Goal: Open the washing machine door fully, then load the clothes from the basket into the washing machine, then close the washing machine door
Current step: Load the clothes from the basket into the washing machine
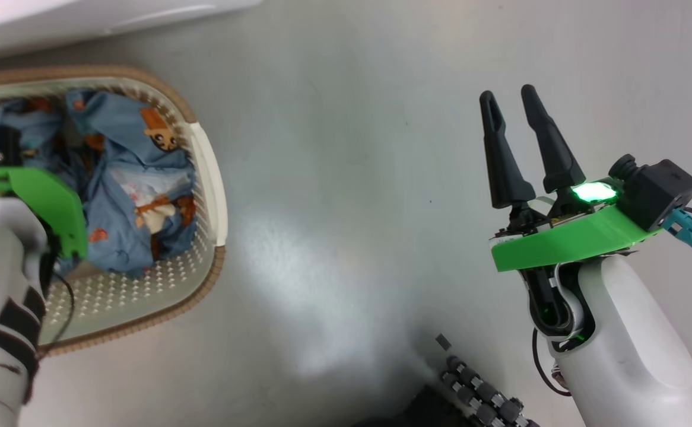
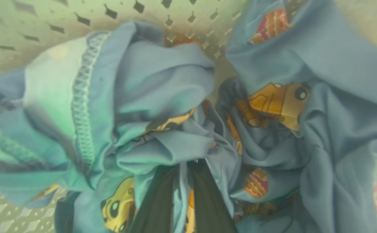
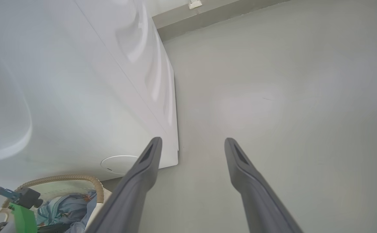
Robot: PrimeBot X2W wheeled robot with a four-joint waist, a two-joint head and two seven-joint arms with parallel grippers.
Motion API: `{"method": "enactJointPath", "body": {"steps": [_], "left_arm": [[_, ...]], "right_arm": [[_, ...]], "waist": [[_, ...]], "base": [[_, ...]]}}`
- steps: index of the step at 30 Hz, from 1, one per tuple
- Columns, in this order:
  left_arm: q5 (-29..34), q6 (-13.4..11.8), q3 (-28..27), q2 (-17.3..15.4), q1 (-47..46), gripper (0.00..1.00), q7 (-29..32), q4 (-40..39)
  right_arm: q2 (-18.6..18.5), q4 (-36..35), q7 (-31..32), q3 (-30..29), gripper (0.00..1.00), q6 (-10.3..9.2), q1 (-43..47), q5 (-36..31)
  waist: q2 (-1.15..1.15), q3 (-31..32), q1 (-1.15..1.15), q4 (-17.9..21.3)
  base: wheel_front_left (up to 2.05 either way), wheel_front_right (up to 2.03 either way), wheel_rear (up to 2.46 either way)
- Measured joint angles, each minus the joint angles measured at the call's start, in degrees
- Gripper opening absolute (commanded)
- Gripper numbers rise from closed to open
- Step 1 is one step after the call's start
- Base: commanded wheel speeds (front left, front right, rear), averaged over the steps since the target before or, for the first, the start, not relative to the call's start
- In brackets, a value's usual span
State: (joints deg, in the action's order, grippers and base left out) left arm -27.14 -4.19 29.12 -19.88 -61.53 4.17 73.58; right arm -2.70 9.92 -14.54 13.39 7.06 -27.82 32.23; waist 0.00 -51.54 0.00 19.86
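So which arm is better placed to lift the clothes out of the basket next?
Left. The left pincer is down in the basket, shut on a fold of the clothes. The right pincer hangs open over bare floor, apart from the basket.

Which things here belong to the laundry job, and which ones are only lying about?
Job: the clothes, the basket, the washing machine, the left hand shut on the clothes.
Not part of it: the floor, the baseboard, the open right hand.
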Motion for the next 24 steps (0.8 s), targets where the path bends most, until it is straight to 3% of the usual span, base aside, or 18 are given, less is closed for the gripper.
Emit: {"method": "enactJointPath", "body": {"steps": [24], "left_arm": [[-6.1, 7.4, -2.1, 5.3, 10.9, 0.0, -15.4, 0.4]], "right_arm": [[-3.9, 3.0, 0.0, -0.2, 1.0, 0.0, 3.2, 0.0]], "waist": [[0.0, 15.0, -0.01, -4.6]], "base": [[0.0, 0.0, 0.0]]}}
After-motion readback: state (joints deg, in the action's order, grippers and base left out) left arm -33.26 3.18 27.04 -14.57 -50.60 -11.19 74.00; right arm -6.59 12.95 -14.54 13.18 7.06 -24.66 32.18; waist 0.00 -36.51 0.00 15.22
